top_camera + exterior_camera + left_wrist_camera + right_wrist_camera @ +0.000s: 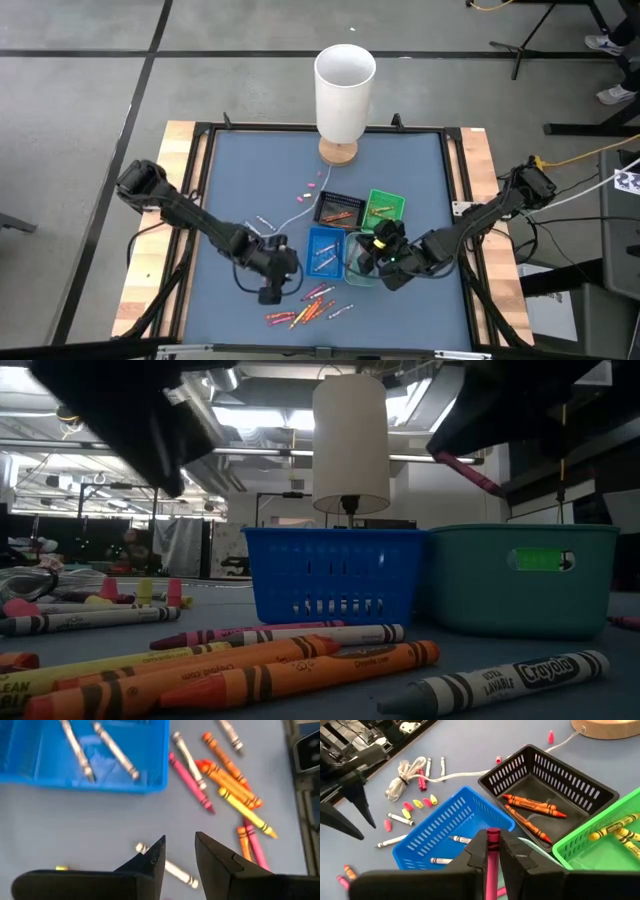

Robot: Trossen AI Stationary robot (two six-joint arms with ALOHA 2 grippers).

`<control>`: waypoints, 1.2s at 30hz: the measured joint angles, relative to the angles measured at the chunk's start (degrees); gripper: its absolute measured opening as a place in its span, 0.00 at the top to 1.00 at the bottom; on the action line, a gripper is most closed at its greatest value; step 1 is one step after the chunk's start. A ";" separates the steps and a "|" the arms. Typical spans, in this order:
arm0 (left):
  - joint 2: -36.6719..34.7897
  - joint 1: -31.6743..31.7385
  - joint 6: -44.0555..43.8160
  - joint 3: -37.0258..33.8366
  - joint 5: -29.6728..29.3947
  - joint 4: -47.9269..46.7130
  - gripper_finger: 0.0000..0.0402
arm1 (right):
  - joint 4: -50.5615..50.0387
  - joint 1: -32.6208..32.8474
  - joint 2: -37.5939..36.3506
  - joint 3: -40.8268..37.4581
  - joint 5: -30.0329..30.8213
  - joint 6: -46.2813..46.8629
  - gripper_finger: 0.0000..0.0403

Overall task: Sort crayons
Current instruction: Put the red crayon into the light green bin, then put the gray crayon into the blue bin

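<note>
Left arm reaching in from the left edge of the tabletop, elbow bent, wrist angled down; left hand low over the near middle of the tabletop, fingers parted with a clear gap, nothing between them. Right arm stretched in from the right edge, forearm low; right hand raised at the near right, fingers pinched on a pink crayon, its end poking out.

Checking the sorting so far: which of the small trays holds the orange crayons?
The black tray, between the blue tray and the green tray; its orange crayons set it apart from the blue's pale and the green's yellow ones.
</note>
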 joint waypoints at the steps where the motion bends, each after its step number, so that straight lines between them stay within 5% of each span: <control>1: 0.04 -0.56 -1.03 0.00 -0.77 -0.78 0.78 | 0.00 0.00 0.00 0.00 0.02 -0.01 0.88; 11: 0.04 -4.29 -10.72 -0.74 -6.53 -7.33 0.78 | -0.03 0.11 0.00 0.00 -0.04 -0.03 0.67; 20: 0.04 -6.45 -22.41 -7.69 -6.53 -7.19 0.78 | -0.10 0.11 0.00 0.00 -1.53 -0.06 0.67; 36: 0.03 -6.50 -24.28 -15.17 -8.27 1.56 0.78 | -0.15 0.11 0.00 0.00 -1.55 -0.08 0.67</control>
